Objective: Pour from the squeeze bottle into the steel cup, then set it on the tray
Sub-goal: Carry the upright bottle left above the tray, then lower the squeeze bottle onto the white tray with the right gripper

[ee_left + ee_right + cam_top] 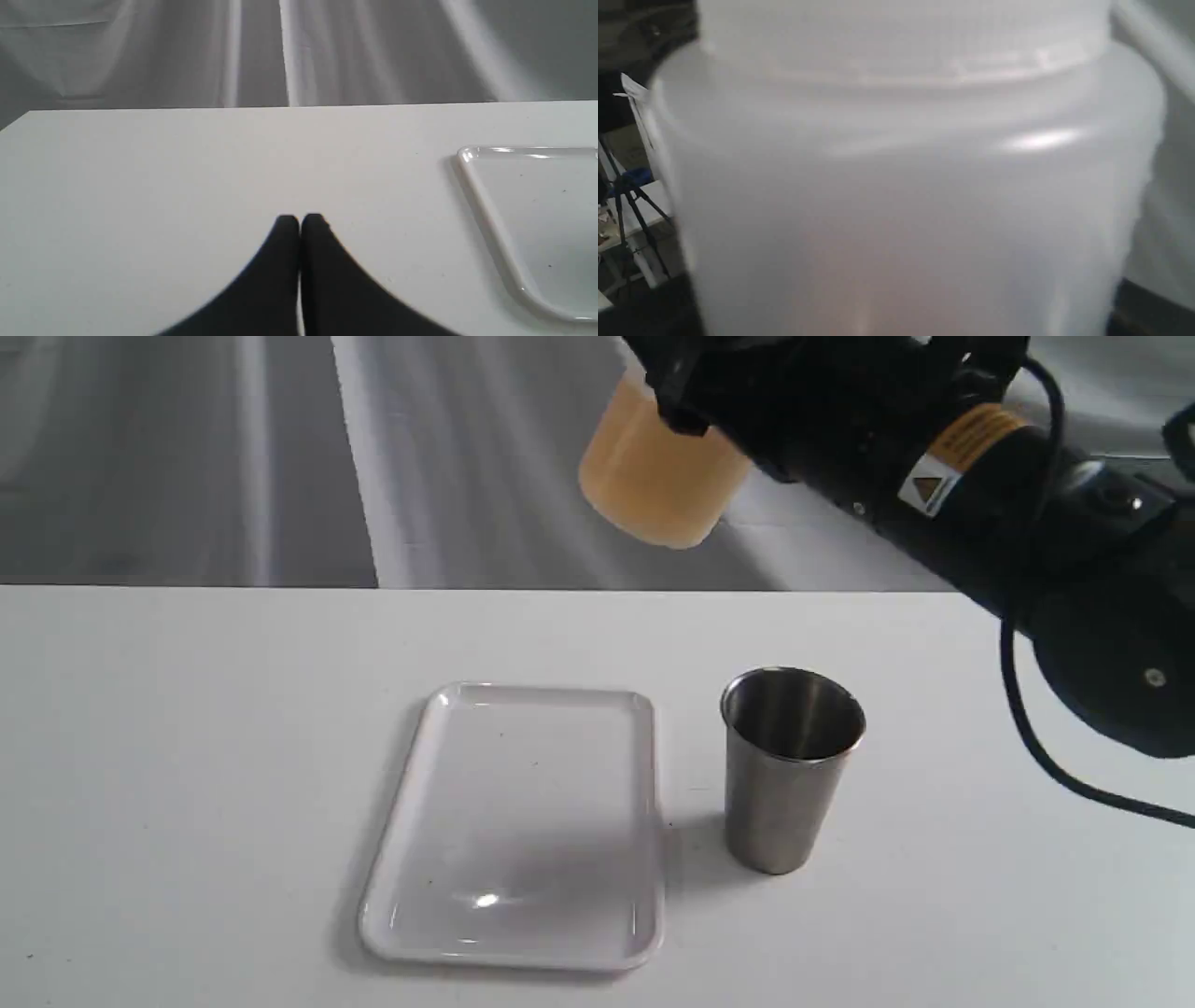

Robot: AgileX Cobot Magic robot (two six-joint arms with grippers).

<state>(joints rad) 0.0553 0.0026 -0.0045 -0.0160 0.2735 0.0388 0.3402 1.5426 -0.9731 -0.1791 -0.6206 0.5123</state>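
Observation:
High above the table, the squeeze bottle (pixel 658 476) hangs tilted, its amber-filled base toward the lower left; its top and nozzle are hidden behind my right gripper (pixel 686 392), which is shut on it. Up close, the frosted bottle wall (pixel 906 186) fills the right wrist view. Below and to the right of the bottle stands the steel cup (pixel 789 770), upright on the table with a dark inside. Just left of the cup lies the flat white tray (pixel 439 709), also seen as the tray (pixel 486 205) corner in the left wrist view. My left gripper (pixel 299 221) is shut over bare table left of the tray.
The white table (pixel 187 756) ends at a far edge before a grey draped curtain (pixel 187 448). The black right arm (pixel 1027 513) and its cable (pixel 1036 737) reach in from the right above the table. A tripod (pixel 630 210) shows in the right wrist view's background.

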